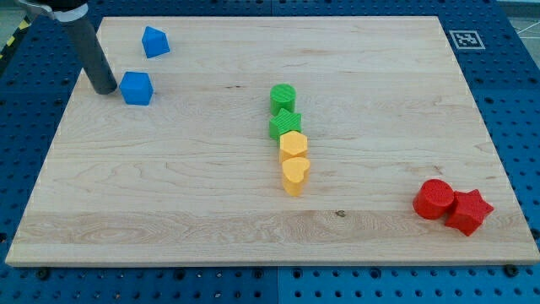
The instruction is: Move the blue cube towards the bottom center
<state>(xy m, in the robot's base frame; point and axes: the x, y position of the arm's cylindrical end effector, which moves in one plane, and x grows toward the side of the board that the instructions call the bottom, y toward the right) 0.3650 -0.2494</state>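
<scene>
The blue cube (136, 88) sits near the view's top left of the wooden board (169, 186). My tip (105, 88) rests on the board just left of the blue cube, close to it or touching it. A second blue block (154, 41), of pentagon-like shape, lies above and slightly right of the cube.
A column in the board's middle holds a green cylinder (283, 97), a green star (286, 124), a yellow hexagon (293, 144) and a yellow heart (295, 174). A red cylinder (434, 199) and a red star (469, 211) lie at the bottom right.
</scene>
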